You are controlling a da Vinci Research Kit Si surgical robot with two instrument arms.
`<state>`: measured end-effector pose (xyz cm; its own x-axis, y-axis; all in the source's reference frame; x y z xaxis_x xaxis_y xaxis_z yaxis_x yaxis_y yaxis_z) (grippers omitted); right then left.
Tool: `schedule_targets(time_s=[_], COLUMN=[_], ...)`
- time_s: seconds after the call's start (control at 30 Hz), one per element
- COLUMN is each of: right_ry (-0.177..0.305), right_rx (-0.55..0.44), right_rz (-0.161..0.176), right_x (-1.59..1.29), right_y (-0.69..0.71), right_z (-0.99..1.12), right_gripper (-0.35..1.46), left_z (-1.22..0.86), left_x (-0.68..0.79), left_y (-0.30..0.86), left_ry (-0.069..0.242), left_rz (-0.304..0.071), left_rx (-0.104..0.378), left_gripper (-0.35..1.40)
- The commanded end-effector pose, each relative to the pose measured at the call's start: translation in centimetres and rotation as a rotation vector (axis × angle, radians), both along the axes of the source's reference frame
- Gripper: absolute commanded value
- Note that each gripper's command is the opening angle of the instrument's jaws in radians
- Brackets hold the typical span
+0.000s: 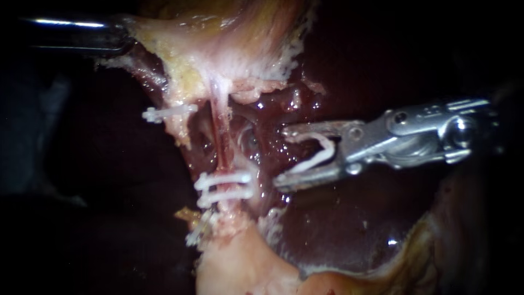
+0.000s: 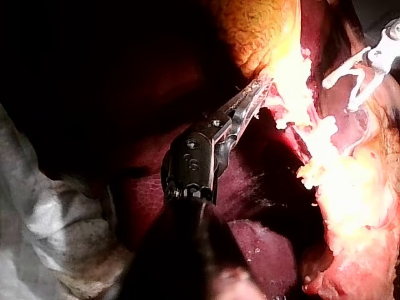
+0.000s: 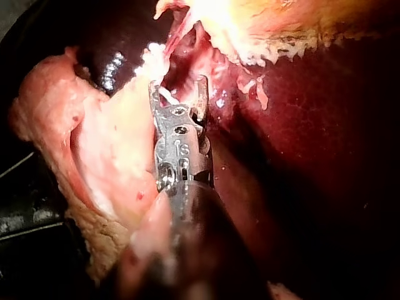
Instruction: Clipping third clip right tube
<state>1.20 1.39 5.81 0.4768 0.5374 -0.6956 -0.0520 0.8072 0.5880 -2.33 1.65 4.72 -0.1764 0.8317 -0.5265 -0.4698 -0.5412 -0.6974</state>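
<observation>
Wet, dark red liver (image 1: 338, 218) fills the background, glinting where light strikes it. Across the top lies the pale pink gallbladder (image 1: 229, 43), edged with yellowish fat (image 1: 183, 82), and another mass of pale tissue (image 1: 240, 267) rises from below. In the left wrist view, a grey cloth (image 2: 37, 219) lies crumpled beside the liver.

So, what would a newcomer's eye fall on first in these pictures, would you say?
Probably the right instrument's tool, at the right of the endoscope view, holding an open white clip just short of the thin reddish tube. Next, the two white clips already across that tube lower down, and a lone clip on the pale strand to its left.
</observation>
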Motion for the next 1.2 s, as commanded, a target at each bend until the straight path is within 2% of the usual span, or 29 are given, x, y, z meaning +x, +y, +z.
schedule_targets(time_s=[0.03, 0.1, 0.27, 0.4, 0.7, 0.8, 1.0, 1.2], right_ry=[0.008, 0.028, 0.051, 0.082, 0.160, 0.199, 0.289, 0.389], right_rx=[0.008, 0.036, 0.059, 0.088, 0.161, 0.186, 0.241, 0.297], right_rz=[0.005, 0.020, 0.030, 0.055, 0.076, 0.088, 0.092, 0.081], right_x=[0.05, 0.14, 0.32, 0.47, 0.70, 0.75, 0.80, 0.76], right_y=[0.01, 0.05, 0.13, 0.20, 0.30, 0.31, 0.32, 0.31], right_z=[0.02, 0.08, 0.17, 0.24, 0.32, 0.33, 0.31, 0.13], right_gripper=[0.50, 0.50, 0.50, 0.50, 0.50, 0.50, 0.50, 0.50], left_z=[0.02, 0.02, 0.02, 0.02, 0.03, 0.03, 0.04, 0.05], left_x=[-0.01, -0.01, -0.01, -0.02, -0.02, -0.02, -0.03, -0.03], left_y=[-0.01, -0.01, -0.01, -0.01, -0.02, -0.02, -0.02, -0.02], left_ry=[0.001, 0.001, 0.001, 0.003, 0.004, 0.004, 0.004, 0.004], left_rz=[0.000, 0.000, 0.000, -0.003, -0.003, -0.003, -0.004, -0.003], left_rx=[-0.001, -0.001, -0.001, -0.002, -0.003, -0.003, -0.004, -0.004], left_gripper=[-0.35, -0.35, -0.35, -0.35, -0.35, -0.35, -0.35, -0.35])
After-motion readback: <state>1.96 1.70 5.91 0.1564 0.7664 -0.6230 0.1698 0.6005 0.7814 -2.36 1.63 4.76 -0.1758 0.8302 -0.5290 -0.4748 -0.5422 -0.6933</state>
